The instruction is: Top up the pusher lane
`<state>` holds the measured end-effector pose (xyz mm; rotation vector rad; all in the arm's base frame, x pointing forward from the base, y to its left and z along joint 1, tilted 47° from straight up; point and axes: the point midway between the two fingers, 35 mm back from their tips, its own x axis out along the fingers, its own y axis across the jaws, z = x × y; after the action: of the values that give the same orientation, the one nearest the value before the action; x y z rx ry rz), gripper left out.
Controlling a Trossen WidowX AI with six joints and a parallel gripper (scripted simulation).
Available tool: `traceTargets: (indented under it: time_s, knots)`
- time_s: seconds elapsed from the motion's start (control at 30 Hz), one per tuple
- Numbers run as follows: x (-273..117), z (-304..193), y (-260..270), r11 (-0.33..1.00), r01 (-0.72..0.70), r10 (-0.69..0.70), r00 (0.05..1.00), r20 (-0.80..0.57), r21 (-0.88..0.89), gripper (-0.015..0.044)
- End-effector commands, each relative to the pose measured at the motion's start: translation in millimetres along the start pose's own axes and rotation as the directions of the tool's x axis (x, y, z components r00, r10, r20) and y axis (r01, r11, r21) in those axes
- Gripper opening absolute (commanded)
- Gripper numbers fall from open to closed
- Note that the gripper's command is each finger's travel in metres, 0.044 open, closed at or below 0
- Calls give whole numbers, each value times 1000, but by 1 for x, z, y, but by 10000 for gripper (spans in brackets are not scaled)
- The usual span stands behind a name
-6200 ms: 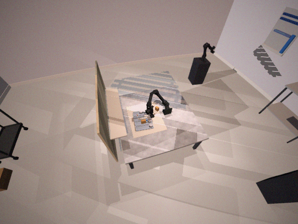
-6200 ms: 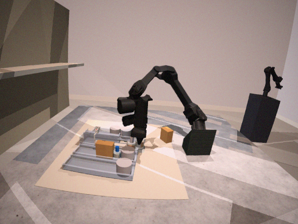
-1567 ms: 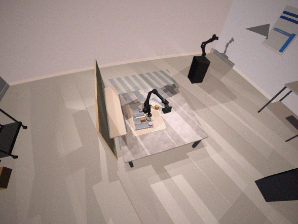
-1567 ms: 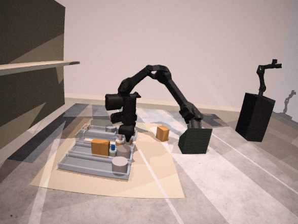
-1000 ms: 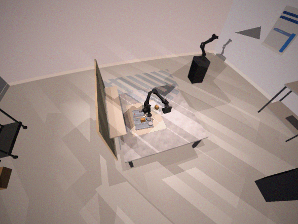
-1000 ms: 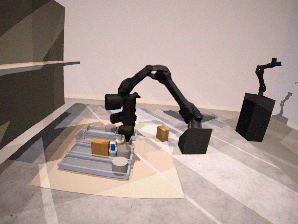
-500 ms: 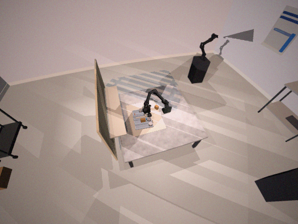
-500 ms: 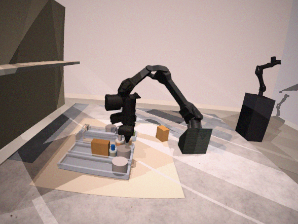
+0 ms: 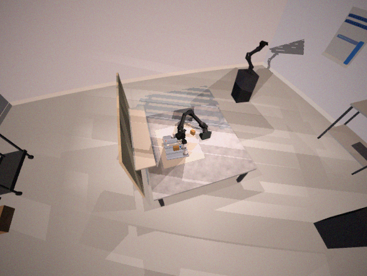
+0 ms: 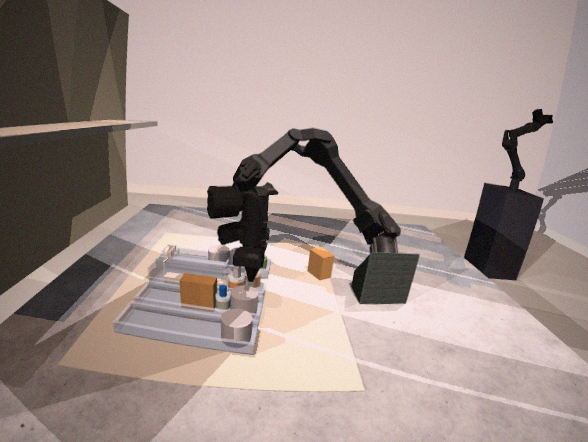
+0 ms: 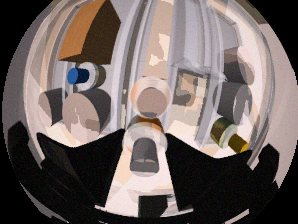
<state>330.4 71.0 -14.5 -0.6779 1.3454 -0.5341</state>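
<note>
My gripper (image 10: 252, 278) (image 11: 145, 135) points down at the front of the grey lane rack (image 10: 172, 336) and is shut on a jar. The held jar (image 11: 144, 156) shows a grey lid and pale rim in the wrist view; in the exterior view only a small orange part shows beside the fingers. The lane jar (image 10: 235, 282) (image 11: 151, 101), pale with an orange band and a pinkish lid, stands just behind the held jar. Their rims appear very close or touching. The pusher plate is not clearly visible, and I cannot tell whether the held jar touches the lane floor.
Beside the lane stand an orange box (image 10: 198, 291) (image 11: 88, 34), a blue-capped bottle (image 10: 223, 298) (image 11: 79, 76) and pinkish cylinders (image 10: 236, 326) (image 11: 82, 116). On the other side are a yellow-capped bottle (image 11: 231, 135) and grey cylinders (image 11: 233, 102). A loose orange block (image 10: 320, 263) (image 9: 193, 132) stands near the arm base.
</note>
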Motion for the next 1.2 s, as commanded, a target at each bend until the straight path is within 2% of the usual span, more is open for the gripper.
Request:
traceTargets:
  time_s: [0.0,1.17]
  knots:
    - [6,6,-3,1000,7,-8,1000,14,22,0]
    - [15,4,-5,1000,8,-8,1000,14,22,0]
